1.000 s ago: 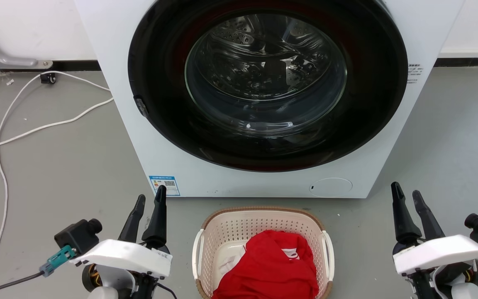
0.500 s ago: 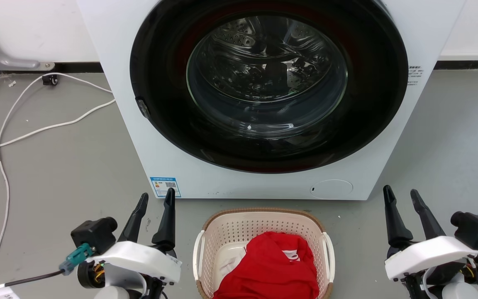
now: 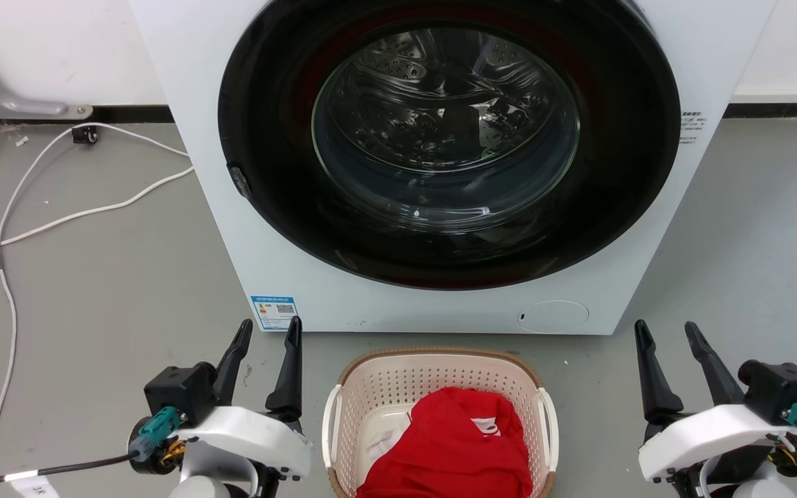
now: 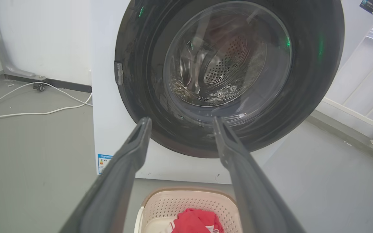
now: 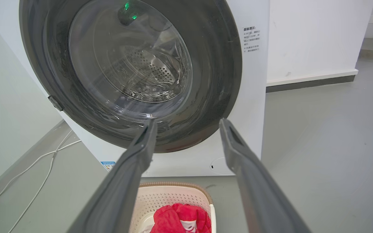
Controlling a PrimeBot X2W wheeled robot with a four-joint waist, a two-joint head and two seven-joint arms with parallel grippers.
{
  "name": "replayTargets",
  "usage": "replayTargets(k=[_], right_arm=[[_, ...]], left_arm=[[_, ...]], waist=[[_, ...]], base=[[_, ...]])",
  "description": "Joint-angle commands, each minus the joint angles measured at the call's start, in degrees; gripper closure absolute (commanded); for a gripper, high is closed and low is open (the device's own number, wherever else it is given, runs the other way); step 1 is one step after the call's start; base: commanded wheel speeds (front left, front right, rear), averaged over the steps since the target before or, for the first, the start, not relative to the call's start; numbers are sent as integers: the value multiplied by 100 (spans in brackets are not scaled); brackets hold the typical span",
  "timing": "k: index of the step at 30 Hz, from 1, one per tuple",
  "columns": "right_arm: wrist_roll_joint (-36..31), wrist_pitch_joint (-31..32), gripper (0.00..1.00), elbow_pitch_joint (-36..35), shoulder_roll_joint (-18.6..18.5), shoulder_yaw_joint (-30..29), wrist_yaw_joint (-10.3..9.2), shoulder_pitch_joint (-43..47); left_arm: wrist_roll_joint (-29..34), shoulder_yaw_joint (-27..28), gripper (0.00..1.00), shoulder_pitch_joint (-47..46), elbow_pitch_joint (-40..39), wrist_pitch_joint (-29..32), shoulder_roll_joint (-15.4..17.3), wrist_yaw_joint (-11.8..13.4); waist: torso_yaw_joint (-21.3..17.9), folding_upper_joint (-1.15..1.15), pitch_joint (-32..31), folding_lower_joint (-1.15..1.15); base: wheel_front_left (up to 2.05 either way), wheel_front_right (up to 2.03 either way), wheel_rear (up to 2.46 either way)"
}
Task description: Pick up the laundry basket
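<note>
The cream laundry basket point(image 3: 398, 384) with a brown rim and white side handles stands on the floor before the washing machine, holding a red garment point(image 3: 450, 446). My left gripper point(image 3: 268, 330) hovers open just left of the basket, fingers pointing toward the machine. On the basket's far right, my right gripper point(image 3: 667, 331) is open too, with a wider gap of floor between them. The basket's top point(image 4: 173, 200) appears low between the fingers in the left wrist view, and its rim point(image 5: 173, 186) sits at the bottom of the right wrist view. Neither gripper touches it.
The white washing machine point(image 3: 440, 304) with its dark round door point(image 3: 447, 138) stands right behind the basket. White cables point(image 3: 59, 214) trail over the grey floor at the left. A white wall with a dark skirting runs behind. A white rack point(image 4: 361, 97) stands at the right in the left wrist view.
Both grippers have drawn inward toward the basket and slightly lower in the head view, and each has stayed fully open. The basket has stayed put.
</note>
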Motion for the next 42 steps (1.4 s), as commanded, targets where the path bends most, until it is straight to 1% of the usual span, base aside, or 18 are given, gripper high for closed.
replayTargets(k=[1,8,24,34,42], right_arm=[[-142,-45,0,-72,1,-20,0,12],[-438,-100,0,-137,1,-84,0,120],[-1017,-283,0,-157,3,-23,-1,196],[-1280,-373,0,-108,4,-20,-1,229],[-1394,-451,0,-64,4,-15,-1,229]], left_arm=[[136,-26,0,-101,-10,-51,36,22],[454,-52,0,-129,109,-141,30,25],[1159,-63,0,-162,355,-330,-19,59],[1558,-44,0,-144,433,-442,-61,33],[1759,10,0,-127,457,-523,-110,-7]], waist=[[-5,0,2,0],[-34,0,8,0],[-49,0,11,0],[-44,0,7,0],[-52,0,13,0]], base=[[0,0,0],[0,0,0],[0,0,0],[0,0,0],[0,0,0]])
